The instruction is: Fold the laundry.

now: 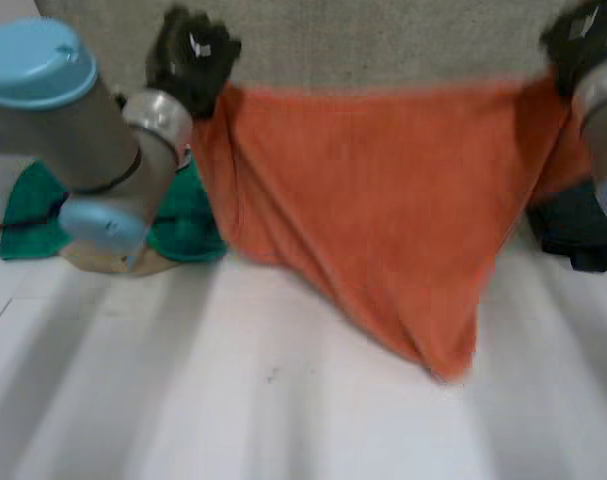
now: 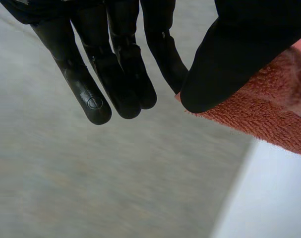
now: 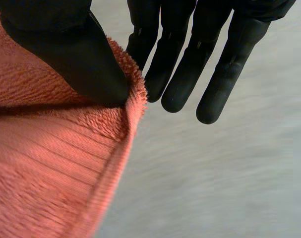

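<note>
Orange terry towel (image 1: 373,220) hangs over the far side of the white table (image 1: 183,400), spread between both hands, its lower edge sagging to a point at near right. Left hand (image 2: 239,54): thumb pinches the towel's left top corner against one finger, other fingers straight. Right hand (image 3: 61,44): same pinch on the right top corner. Judged soft, light and limp, with a pile that grips well; the corners are the sound holds.
</note>
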